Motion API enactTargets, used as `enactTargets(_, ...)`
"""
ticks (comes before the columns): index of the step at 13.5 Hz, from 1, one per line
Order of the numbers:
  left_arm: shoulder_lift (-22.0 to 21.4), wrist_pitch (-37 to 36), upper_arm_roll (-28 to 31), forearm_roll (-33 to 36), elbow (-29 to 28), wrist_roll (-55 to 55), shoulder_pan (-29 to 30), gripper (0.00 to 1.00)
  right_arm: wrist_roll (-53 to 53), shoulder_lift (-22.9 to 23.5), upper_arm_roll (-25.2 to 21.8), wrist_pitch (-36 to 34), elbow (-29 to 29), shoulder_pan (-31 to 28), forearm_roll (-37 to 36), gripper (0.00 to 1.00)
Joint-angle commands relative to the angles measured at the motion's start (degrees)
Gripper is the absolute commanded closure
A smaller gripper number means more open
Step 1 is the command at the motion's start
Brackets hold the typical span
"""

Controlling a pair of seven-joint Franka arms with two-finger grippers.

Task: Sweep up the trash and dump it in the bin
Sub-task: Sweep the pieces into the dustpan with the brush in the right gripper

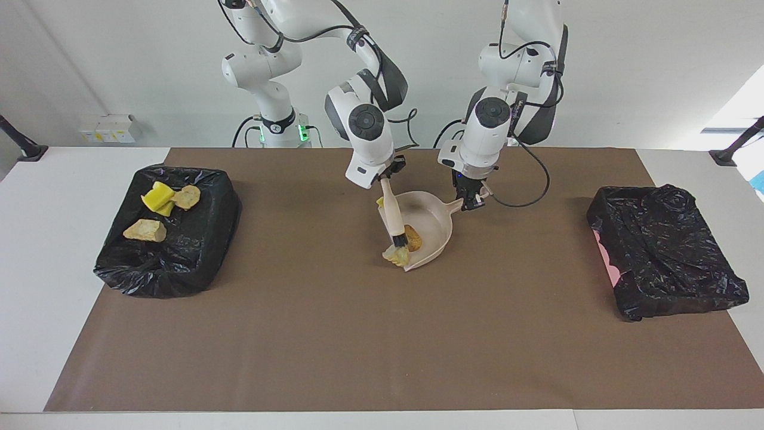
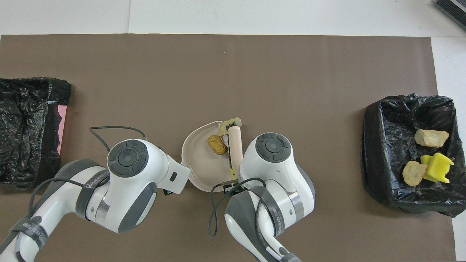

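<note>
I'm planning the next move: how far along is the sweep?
Done: four pieces lie in the bin. In hand: the right gripper pushes the brush against three pieces at the dustpan, held by the left gripper. Left: dumping.

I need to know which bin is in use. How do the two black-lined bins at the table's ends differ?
The bin at the right arm's end holds trash: yellow sponge pieces and two beige lumps. The bin at the left arm's end shows none. That bin also shows a pink patch at its edge, while the first is black all round. Both are lined with crumpled black plastic.
</note>
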Motion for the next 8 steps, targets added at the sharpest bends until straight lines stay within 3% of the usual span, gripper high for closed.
enactTargets(1, -1.66, 0.75, 0.66, 0.02, -1.94, -1.05, -0.57, 1.0, -1.61, -1.0, -0.05, -5.1, 2.05, -3.14, -3.67, 1.0)
enactTargets(5, -1.66, 0.75, 0.66, 0.02, -2.03, -1.13, -0.48, 1.0, -5.02, 0.05, 0.22, -7.31, 3.02, -8.75, -13.09, 1.0)
enactTargets(8, -1.66, 0.75, 0.66, -0.07, -2.12, -1.13, -0.39, 1.0, -5.92, 6.53, 0.13, -9.95, 10.11, -8.68, -18.81, 1.0)
